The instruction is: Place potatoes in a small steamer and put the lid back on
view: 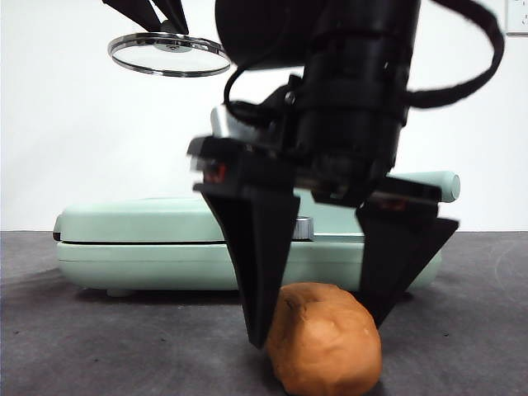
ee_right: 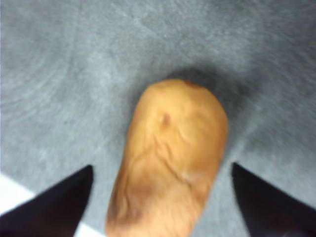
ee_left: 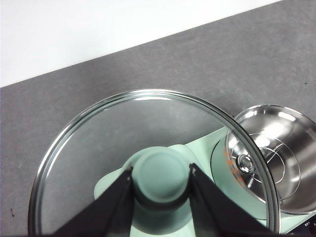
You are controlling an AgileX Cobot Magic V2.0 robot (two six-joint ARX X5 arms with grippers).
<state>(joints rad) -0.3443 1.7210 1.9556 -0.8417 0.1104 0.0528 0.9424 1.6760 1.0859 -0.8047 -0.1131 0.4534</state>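
Note:
An orange-brown potato (view: 326,346) (ee_right: 173,148) lies on the dark grey table near its front edge. My right gripper (view: 318,330) (ee_right: 161,167) is open, low over the table, with one jaw on each side of the potato and neither touching it. My left gripper (view: 169,29) (ee_left: 160,170) hangs high at the back left, shut on the mint-green knob of the glass lid (view: 124,49) (ee_left: 123,128), which it holds level in the air. The small steamer (ee_left: 281,163) stands open, its steel inside and rack showing. In the front view the right arm hides most of it.
A flat mint-green griddle (view: 140,247) lies across the table behind the potato, and the steamer appears to stand on it. A white wall closes off the back. Dark table surface (view: 99,346) stretches to the left of the potato.

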